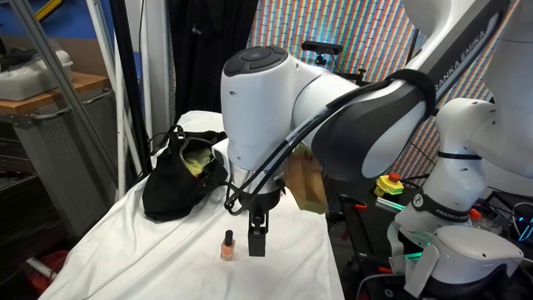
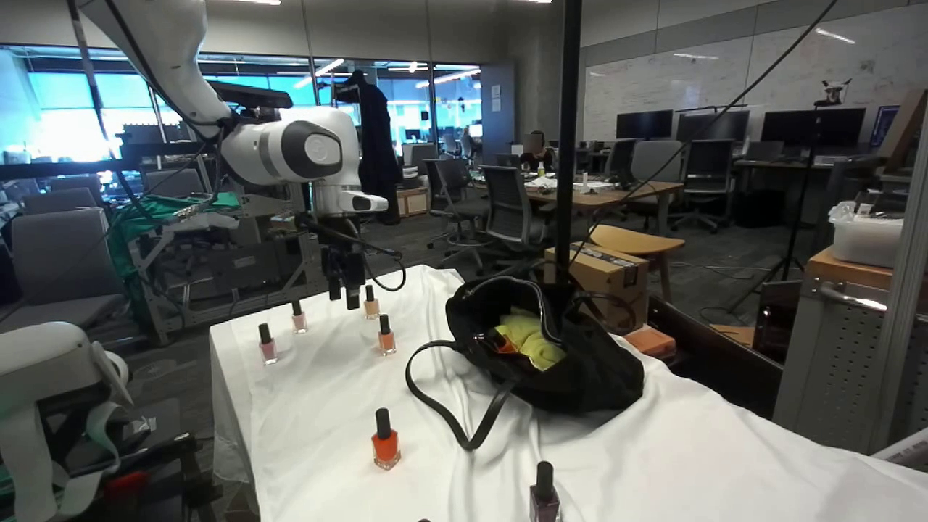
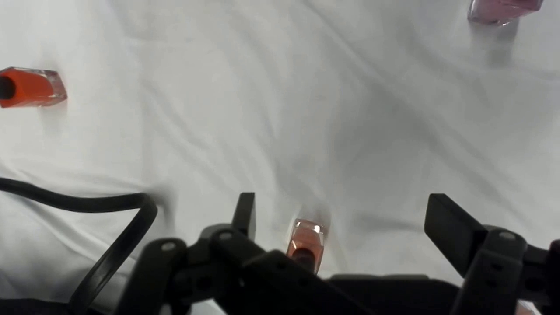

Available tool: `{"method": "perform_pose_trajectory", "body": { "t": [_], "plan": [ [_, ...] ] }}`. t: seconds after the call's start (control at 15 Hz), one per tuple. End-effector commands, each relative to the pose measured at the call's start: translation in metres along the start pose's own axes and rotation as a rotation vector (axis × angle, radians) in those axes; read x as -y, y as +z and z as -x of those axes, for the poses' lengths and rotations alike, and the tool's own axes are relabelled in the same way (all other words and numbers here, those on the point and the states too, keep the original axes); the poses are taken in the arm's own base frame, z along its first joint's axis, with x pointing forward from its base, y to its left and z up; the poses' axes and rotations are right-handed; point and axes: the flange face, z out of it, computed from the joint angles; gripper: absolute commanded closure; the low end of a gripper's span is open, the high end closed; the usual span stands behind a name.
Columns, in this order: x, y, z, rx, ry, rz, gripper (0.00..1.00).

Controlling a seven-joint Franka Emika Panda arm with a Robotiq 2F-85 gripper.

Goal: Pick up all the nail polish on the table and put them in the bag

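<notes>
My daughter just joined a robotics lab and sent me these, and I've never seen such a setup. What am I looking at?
The white-and-black machine is a robot arm. It ends in a gripper, a sort of two-fingered hand. Two pictures are taken from outside the robot, from different places; the third is taken from its wrist, looking down past the fingers. On the white-draped table, an exterior view shows at least six small nail polish bottles with dark caps, and a slumped black bag, its mouth open on something yellow-green. Nothing is held: the fingers stand wide apart above the table. The peach bottle that appears between them in the wrist view stands on the table. The job is to put all the bottles in the bag.
</notes>
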Motion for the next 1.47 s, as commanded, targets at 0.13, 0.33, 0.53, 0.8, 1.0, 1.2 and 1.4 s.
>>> {"method": "perform_pose_trajectory", "body": {
  "t": [0.13, 0.33, 0.53, 0.8, 1.0, 1.2, 1.4],
  "plan": [
    [0.001, 0.027, -0.013, 0.008, -0.005, -0.08, 0.0],
    [-0.003, 0.043, -0.021, 0.003, -0.018, -0.098, 0.0],
    [-0.011, 0.053, -0.031, -0.002, -0.025, -0.099, 0.0],
    [-0.017, 0.058, -0.041, -0.013, -0.039, -0.121, 0.0],
    [-0.018, 0.061, -0.048, -0.021, -0.038, -0.139, 0.0],
    [-0.019, 0.066, -0.055, -0.035, -0.031, -0.135, 0.0],
    [-0.021, 0.072, -0.061, -0.039, -0.024, -0.135, 0.0]
  ]
}}
